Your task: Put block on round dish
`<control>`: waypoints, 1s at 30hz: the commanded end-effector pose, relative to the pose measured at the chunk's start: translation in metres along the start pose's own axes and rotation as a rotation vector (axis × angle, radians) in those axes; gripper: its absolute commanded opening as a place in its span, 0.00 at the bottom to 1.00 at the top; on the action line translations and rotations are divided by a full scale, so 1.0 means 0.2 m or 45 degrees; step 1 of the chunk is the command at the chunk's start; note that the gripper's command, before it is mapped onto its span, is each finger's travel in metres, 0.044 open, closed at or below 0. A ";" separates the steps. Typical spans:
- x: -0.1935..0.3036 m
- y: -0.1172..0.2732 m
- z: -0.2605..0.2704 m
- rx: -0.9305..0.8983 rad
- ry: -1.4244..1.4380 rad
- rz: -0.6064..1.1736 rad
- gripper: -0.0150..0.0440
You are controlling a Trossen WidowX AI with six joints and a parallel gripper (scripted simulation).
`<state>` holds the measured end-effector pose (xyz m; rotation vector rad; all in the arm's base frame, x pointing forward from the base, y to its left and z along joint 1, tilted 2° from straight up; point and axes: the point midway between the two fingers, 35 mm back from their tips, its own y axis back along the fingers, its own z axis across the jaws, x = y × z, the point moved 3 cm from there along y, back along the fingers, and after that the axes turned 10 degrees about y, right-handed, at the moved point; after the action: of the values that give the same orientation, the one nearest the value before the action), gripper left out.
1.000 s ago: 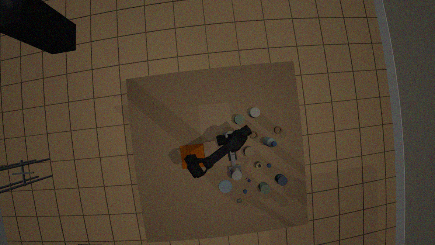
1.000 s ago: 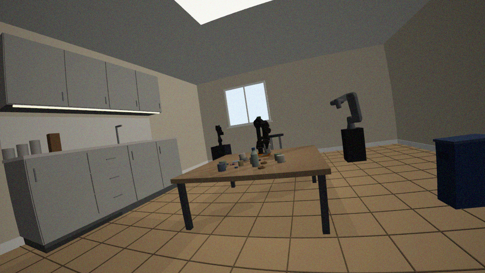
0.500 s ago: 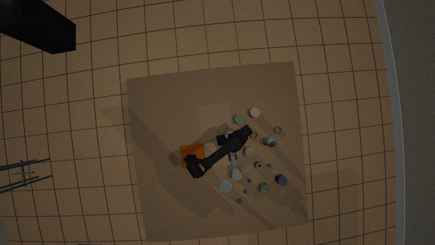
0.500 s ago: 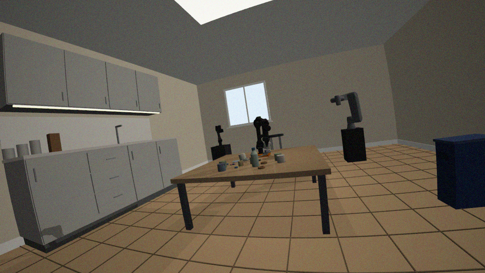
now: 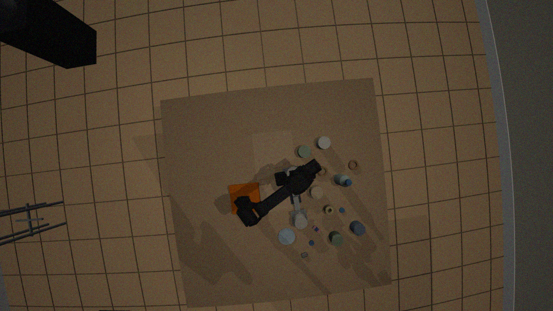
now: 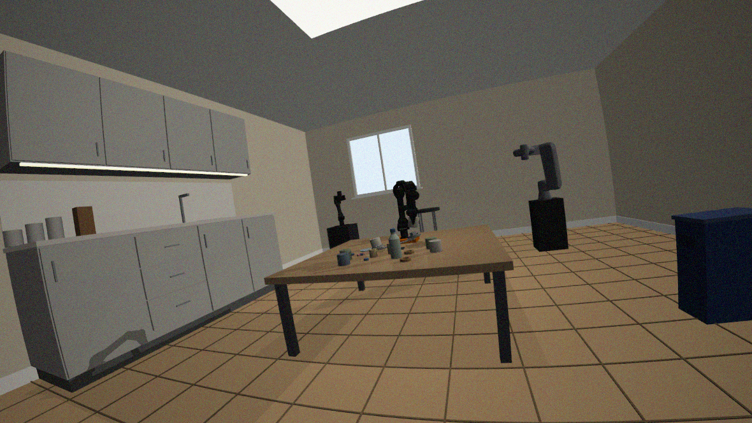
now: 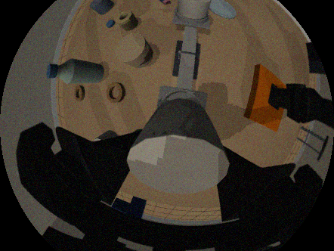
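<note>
My gripper (image 5: 292, 174) (image 6: 413, 216) (image 7: 179, 140) is shut on a pale grey cup (image 6: 414, 226) (image 7: 177, 164) and holds it above the near pan (image 7: 163, 97) of the balance (image 5: 296, 203) (image 7: 187, 57). Part of a round rim shows on that pan behind the cup; the rest of the pan is hidden, and I see no block there. The other cup (image 5: 300, 221) (image 6: 375, 242) (image 7: 193, 8) stands upright on the far pan. The round, pale blue dish (image 5: 286, 236) (image 7: 224, 9) lies beside that far end, with no cup above it.
An orange square piece (image 5: 245, 190) (image 7: 264, 98) lies beside the arm. A bottle (image 5: 342, 179) (image 6: 394, 248) (image 7: 85, 72), a beige cylinder (image 5: 316, 192) (image 7: 133, 51) and two brown rings stand or lie on the other side. Green and white cylinders (image 5: 304, 151) (image 5: 324, 142) stand beyond the gripper.
</note>
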<state>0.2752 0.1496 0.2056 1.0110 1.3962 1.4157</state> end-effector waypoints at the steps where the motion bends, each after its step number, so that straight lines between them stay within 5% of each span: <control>1: 0.00 0.05 0.00 -0.024 -0.007 0.008 0.25; 30: 0.00 0.07 -0.01 -0.001 0.000 0.000 0.25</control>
<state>0.2719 0.1483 0.2193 1.0109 1.3959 1.4160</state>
